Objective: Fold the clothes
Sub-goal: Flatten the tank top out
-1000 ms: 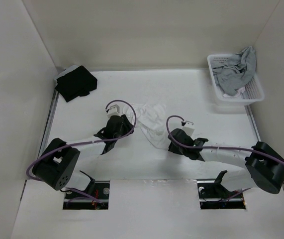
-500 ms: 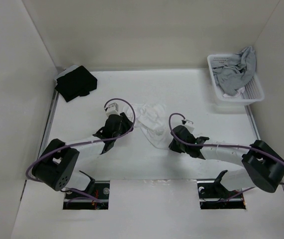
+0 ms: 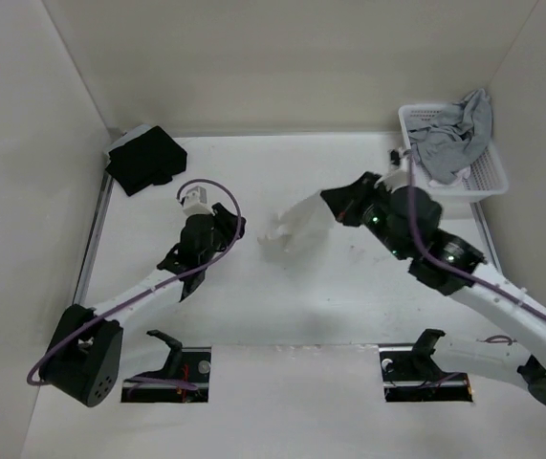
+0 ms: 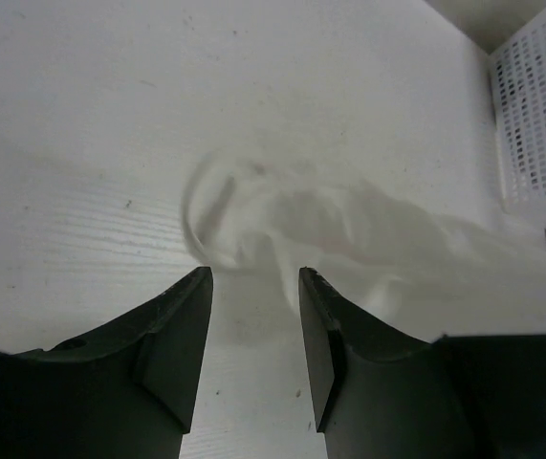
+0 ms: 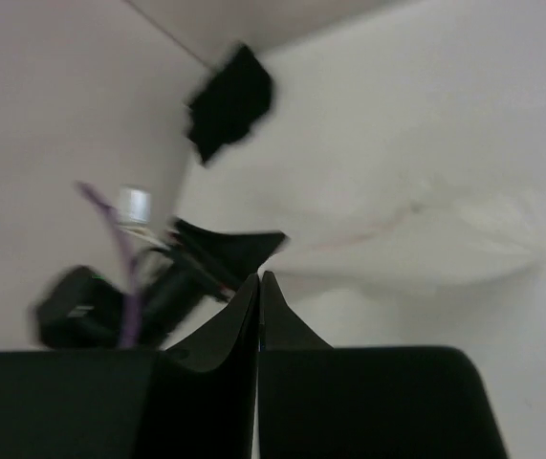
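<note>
Hovering agape, the left gripper [image 3: 234,228] faces the white camisole [image 3: 296,222] midway across the table [image 3: 282,306].
Its long axis slants from the low near-left end up to the far right, pinched there in the right gripper's [image 3: 328,203] clenched jaws.

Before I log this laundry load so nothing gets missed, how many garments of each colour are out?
white camisole: 1
grey garment: 1
black garment: 1
Total: 3

Table [image 3: 282,296] open between basket [image 3: 484,182], black garment [image 3: 145,158]
</note>
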